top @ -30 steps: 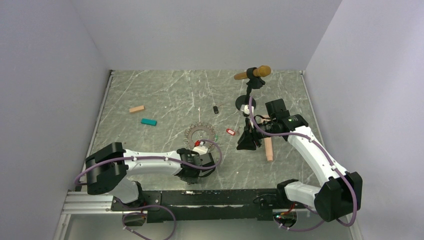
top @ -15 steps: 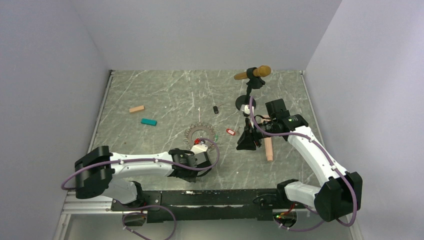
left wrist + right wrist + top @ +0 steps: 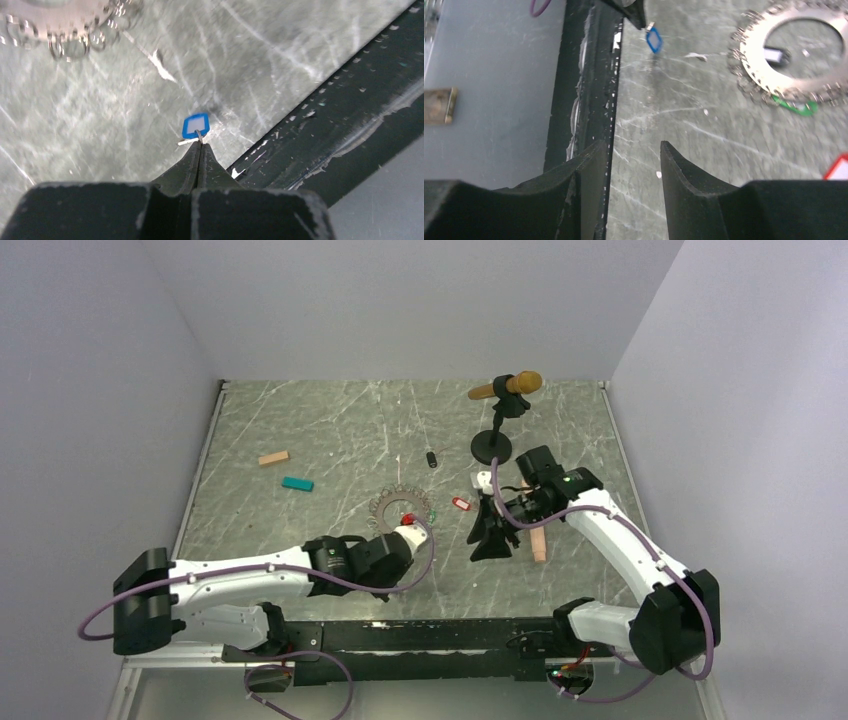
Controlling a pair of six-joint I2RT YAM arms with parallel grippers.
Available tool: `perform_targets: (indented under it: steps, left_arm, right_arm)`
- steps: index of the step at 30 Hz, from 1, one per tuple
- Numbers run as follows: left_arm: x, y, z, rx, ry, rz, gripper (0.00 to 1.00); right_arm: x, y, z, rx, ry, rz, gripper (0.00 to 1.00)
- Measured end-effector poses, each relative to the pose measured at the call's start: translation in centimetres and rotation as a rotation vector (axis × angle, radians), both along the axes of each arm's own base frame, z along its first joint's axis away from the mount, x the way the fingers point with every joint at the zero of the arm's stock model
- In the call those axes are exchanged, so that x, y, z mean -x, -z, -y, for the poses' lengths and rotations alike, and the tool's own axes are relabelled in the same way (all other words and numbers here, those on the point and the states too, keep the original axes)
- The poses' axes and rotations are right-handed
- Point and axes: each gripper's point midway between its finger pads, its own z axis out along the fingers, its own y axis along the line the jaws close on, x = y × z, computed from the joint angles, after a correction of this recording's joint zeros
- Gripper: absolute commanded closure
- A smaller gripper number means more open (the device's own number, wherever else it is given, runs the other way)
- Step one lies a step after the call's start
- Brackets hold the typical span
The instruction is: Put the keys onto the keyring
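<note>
The left jaws pinch the blue key point(image 3: 195, 125) by its loop near the edge of the worktop point(image 3: 280, 65), apart from the keyring point(image 3: 796, 90); the right jaws hang open, empty. So slight a hold could let it slip.

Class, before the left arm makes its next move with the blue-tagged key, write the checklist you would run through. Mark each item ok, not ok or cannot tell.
1. Left end effector is shut on the blue-tagged key: ok, it is pinched at its small wire loop.
2. Keyring is in view and uncovered: ok, it lies flat ahead of the left end effector.
3. Keyring clasp is open to take a key: cannot tell, too small.
4. Right end effector is open and empty, free to help: ok.
5. Green-tagged key is already on the keyring: cannot tell, it lies at the rim.
</note>
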Motion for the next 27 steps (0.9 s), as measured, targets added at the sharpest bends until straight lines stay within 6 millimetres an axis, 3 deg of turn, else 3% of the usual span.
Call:
perform_targets:
  steps: [5, 9, 14, 17, 21, 27]
  left_arm:
    - [-2.3, -3.4, 1.0, 0.144, 0.050, -0.032, 1.00]
    - [-3.8, -6.3, 2.0, 0.288, 0.068, -0.089, 1.00]
    - [-2.5, -9.1, 4.6, 0.411, 0.192, -0.200, 1.00]
    - [-1.9, -9.7, 5.5, 0.438, 0.237, -0.252, 1.00]
    - [-1.8, -10.4, 5.8, 0.466, 0.259, -0.291, 1.00]
    - [-1.4, -11.4, 6.1, 0.489, 0.295, -0.331, 1.00]
  right_arm:
    - [2.0, 0.6, -2.1, -0.041, -0.172, 0.054, 0.51]
    - [2.1, 1.0, -3.0, -0.084, -0.222, 0.060, 0.52]
    - [1.6, -0.2, -4.2, -0.144, -0.226, 0.059, 0.54]
    - [0.8, -1.1, -4.8, -0.147, -0.202, 0.058, 0.54]
    - [-0.3, -1.8, -5.3, -0.138, -0.159, 0.066, 0.54]
    - [-0.4, -2.1, -5.6, -0.137, -0.142, 0.039, 0.57]
